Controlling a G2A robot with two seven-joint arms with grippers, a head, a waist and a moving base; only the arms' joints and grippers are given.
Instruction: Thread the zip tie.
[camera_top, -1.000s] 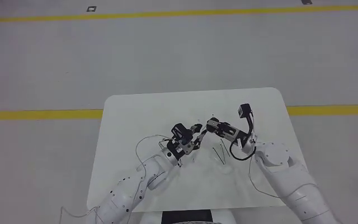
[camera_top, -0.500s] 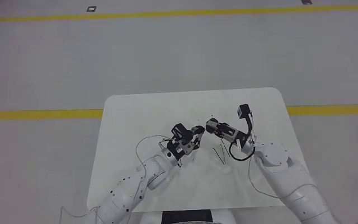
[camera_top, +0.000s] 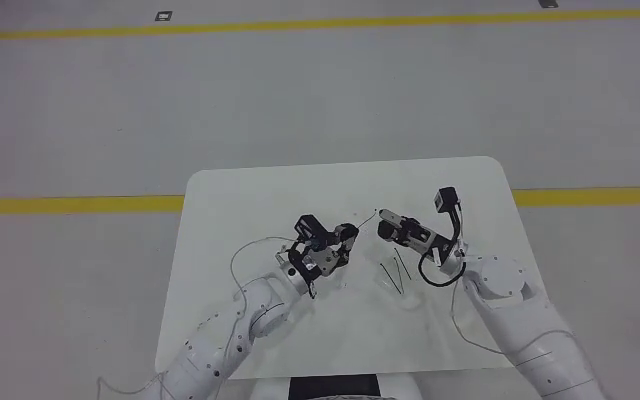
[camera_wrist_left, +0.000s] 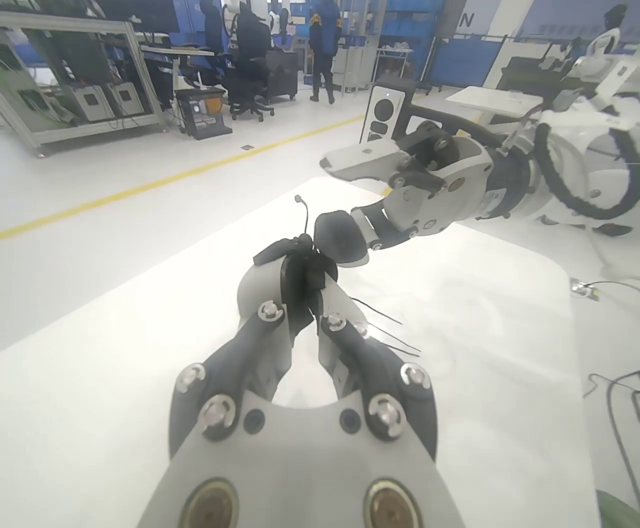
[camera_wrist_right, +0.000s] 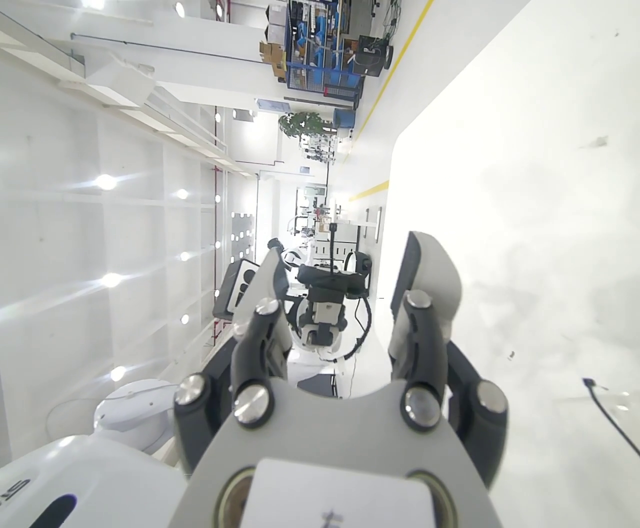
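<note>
The left tool (camera_wrist_left: 300, 274) was clamped on the black zip tie (camera_wrist_left: 272, 251), head end upright. Just beside it, the right tool (camera_wrist_right: 347, 265) gaped empty. Whether the tail had entered the head was unclear; threading was likely unfinished.

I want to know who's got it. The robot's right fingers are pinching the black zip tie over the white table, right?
No, it is the left fingers pinching the black zip tie over the white table, as the left wrist view shows. The right fingers are open and empty.
</note>
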